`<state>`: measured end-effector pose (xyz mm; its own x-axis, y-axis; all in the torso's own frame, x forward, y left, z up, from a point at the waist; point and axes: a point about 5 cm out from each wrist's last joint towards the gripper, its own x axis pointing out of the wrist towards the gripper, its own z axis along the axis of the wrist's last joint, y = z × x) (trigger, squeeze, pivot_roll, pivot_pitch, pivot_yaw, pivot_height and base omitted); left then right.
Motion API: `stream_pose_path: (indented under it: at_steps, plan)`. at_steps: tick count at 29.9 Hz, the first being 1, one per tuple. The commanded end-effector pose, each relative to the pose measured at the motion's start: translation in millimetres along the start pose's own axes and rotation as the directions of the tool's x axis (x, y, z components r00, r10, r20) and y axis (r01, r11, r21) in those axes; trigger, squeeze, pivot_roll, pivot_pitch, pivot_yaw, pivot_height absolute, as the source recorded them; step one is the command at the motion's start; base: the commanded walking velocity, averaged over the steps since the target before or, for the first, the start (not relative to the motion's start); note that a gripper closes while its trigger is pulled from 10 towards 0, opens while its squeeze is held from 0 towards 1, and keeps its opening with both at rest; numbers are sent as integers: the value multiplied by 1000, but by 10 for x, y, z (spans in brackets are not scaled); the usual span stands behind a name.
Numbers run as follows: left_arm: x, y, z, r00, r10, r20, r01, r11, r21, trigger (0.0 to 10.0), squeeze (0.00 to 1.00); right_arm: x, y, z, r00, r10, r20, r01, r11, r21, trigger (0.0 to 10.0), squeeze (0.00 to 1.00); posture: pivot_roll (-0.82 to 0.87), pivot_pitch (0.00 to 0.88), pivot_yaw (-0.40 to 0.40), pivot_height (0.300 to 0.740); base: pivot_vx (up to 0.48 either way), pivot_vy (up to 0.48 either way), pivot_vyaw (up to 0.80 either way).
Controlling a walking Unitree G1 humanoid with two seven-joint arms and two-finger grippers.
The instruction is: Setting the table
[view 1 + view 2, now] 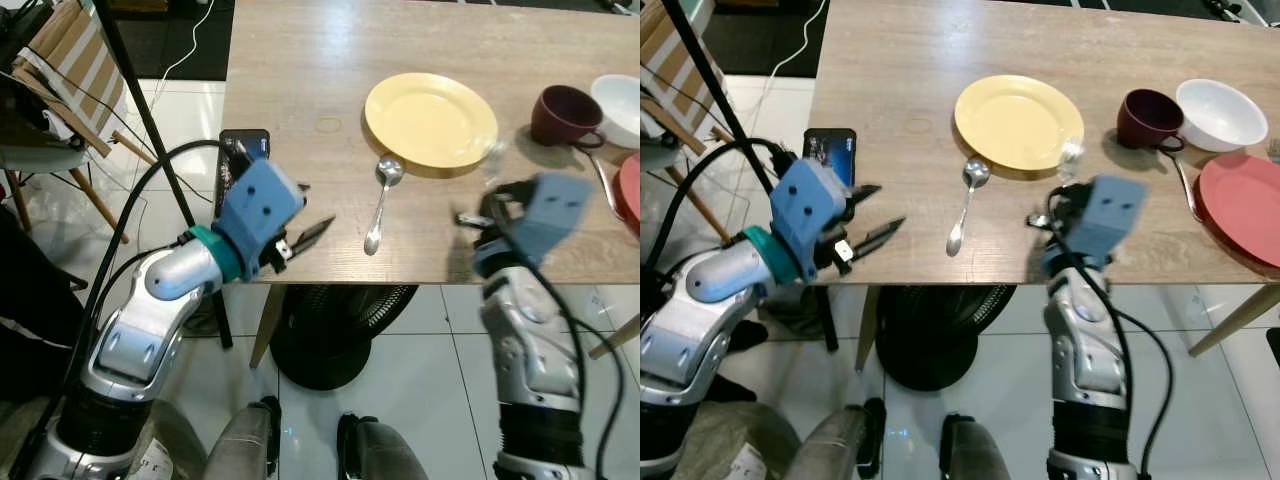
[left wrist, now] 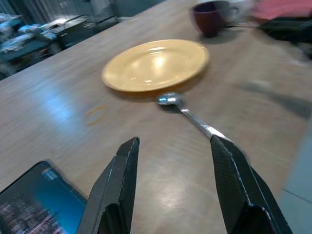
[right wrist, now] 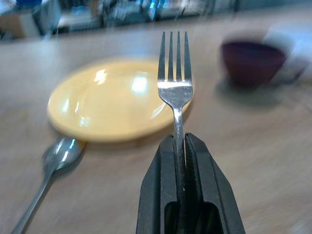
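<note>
A yellow plate [image 1: 430, 120] lies on the wooden table [image 1: 300, 60]. A spoon [image 1: 380, 200] rests just left of the plate's near rim, bowl end by the plate. My right gripper [image 3: 178, 141] is shut on a fork [image 3: 175, 87], whose tines point toward the plate. It hovers over the table's near edge, right of the spoon, and is blurred in the eye views. My left gripper [image 1: 310, 210] is open with nothing in it, at the table's near edge left of the spoon [image 2: 187, 114].
A black phone [image 1: 243, 150] lies at the table's left edge. A maroon cup [image 1: 563, 115], a white bowl [image 1: 620, 100], a red plate [image 1: 1245, 205] and another utensil [image 1: 605, 185] sit at the right. A fan [image 1: 340, 330] stands under the table, and a folding chair [image 1: 70, 70] at far left.
</note>
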<state>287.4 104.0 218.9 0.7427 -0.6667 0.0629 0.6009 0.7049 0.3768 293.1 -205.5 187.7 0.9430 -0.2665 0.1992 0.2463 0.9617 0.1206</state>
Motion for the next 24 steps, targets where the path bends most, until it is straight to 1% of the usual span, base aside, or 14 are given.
stream_pose_path:
  at_steps: [1, 2, 4, 7, 8, 9, 10, 11, 13, 15, 16, 17, 20, 24]
  plan:
    - [4, 33, -58, 999, 44, -27, -44, 999, -11, 10000, 0, -50, -96, 84, 998, -49, 51, 51, 998, -40, 10000, 0, 29, 143, 22, 740, 0, 0, 0]
    - [4, 33, -58, 999, 44, -27, -44, 999, -11, 10000, 0, -50, -96, 84, 998, -49, 51, 51, 998, -40, 10000, 0, 29, 143, 22, 740, 0, 0, 0]
    - [34, 104, -108, 992, 121, -49, -122, 992, -25, 10000, 0, -132, -151, 85, 996, -67, 62, 73, 991, -109, 10000, 0, 16, 132, 33, 740, 0, 0, 0]
    - [39, 145, -150, 984, 167, -64, -169, 985, -31, 10000, 0, -195, -154, 20, 998, -53, 41, 58, 989, -133, 10000, 0, 11, 129, 38, 740, 0, 0, 0]
    - [21, 202, -213, 971, 223, -87, -226, 974, -29, 10000, 0, -271, -142, -68, 1000, -14, 8, 15, 988, -151, 10000, 0, 5, 123, 42, 740, 0, 0, 0]
    - [21, 202, -213, 971, 223, -87, -226, 974, -29, 10000, 0, -271, -142, -68, 1000, -14, 8, 15, 988, -151, 10000, 0, 5, 123, 42, 740, 0, 0, 0]
    - [-19, 260, -279, 955, 274, -113, -278, 960, -29, 10000, 0, -330, -112, -143, 999, 42, -25, -46, 987, -155, 10000, 0, 2, 119, 46, 740, 0, 0, 0]
    - [-19, 260, -279, 955, 274, -113, -278, 960, -29, 10000, 0, -330, -112, -143, 999, 42, -25, -46, 987, -155, 10000, 0, 2, 119, 46, 740, 0, 0, 0]
    - [-114, 364, -364, 924, 352, -146, -357, 934, -11, 10000, 0, -370, -27, -204, 988, 146, -56, -152, 978, -146, 10000, 0, 3, 115, 44, 740, 0, 0, 0]
    - [-114, 364, -364, 924, 352, -146, -357, 934, -11, 10000, 0, -370, -27, -204, 988, 146, -56, -152, 978, -146, 10000, 0, 3, 115, 44, 740, 0, 0, 0]
    - [-142, 398, -372, 913, 381, -148, -385, 923, 0, 10000, 0, -358, 21, -212, 980, 186, -64, -193, 974, -121, 10000, 0, 13, 110, 36, 740, 0, 0, 0]
    - [-142, 398, -372, 913, 381, -148, -385, 923, 0, 10000, 0, -358, 21, -212, 980, 186, -64, -193, 974, -121, 10000, 0, 13, 110, 36, 740, 0, 0, 0]
    - [-168, 445, -345, 893, 432, -127, -432, 901, 32, 10000, 0, -296, 108, -215, 974, 216, -60, -220, 973, -74, 10000, 0, 27, 104, 26, 740, 0, 0, 0]
    - [-164, 470, -315, 880, 464, -103, -460, 886, 58, 10000, 0, -209, 156, -226, 979, 196, -56, -199, 978, -56, 10000, 0, 46, 89, 8, 740, 0, 0, 0]
